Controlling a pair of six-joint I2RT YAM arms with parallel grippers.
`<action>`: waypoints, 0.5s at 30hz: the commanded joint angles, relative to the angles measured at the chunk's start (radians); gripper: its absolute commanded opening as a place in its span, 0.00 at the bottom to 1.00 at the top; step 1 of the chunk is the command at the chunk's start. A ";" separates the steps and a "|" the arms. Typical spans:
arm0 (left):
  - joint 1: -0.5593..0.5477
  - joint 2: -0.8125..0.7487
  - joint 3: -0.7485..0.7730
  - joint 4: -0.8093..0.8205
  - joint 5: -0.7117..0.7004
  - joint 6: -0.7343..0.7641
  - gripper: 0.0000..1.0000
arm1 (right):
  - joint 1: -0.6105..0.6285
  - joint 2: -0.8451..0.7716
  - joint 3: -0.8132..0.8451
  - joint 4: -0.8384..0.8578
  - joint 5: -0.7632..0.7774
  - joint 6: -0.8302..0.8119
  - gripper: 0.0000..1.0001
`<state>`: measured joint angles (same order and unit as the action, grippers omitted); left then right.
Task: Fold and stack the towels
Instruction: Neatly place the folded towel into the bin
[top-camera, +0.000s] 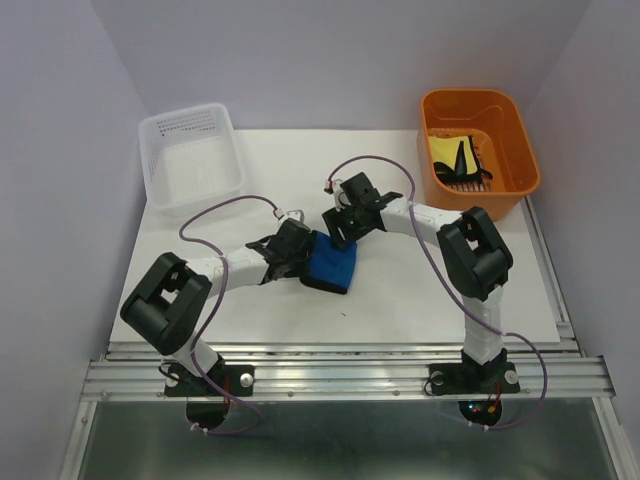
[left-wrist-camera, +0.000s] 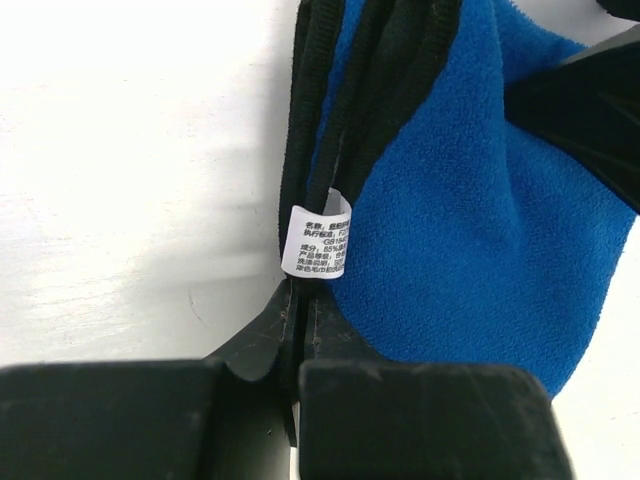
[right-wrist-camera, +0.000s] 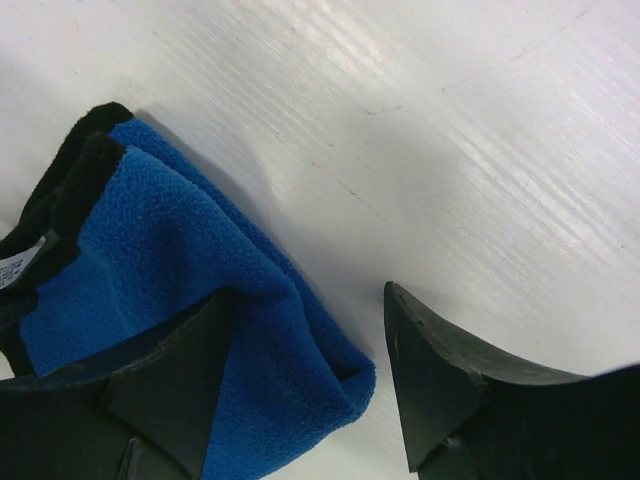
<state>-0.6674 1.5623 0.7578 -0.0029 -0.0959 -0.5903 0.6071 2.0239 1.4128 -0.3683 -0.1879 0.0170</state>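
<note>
Top external view, blue towel (top-camera: 333, 264) at centre, left gripper (top-camera: 302, 260) clamped on its edge, right gripper (top-camera: 339, 232) apart over its corner

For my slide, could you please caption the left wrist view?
Left hand grips the folded blue towel at its dark edging.

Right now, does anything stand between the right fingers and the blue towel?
Nothing visible does. The right gripper is open at the blue towel: one of its fingers is over the fleece, the other over the table. The left gripper is shut on the towel's dark edging.
</note>
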 joint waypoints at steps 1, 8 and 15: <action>0.000 0.022 0.011 -0.071 -0.053 0.029 0.00 | -0.013 -0.027 -0.044 0.022 0.038 0.050 0.64; 0.002 0.054 0.067 -0.091 -0.056 0.046 0.00 | -0.013 -0.062 -0.156 0.065 0.048 0.072 0.38; 0.003 0.065 0.109 -0.112 -0.070 0.049 0.00 | -0.012 -0.105 -0.201 0.092 0.013 0.061 0.13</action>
<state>-0.6674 1.6100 0.8310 -0.0593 -0.1177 -0.5652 0.6014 1.9526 1.2629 -0.2539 -0.1745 0.0837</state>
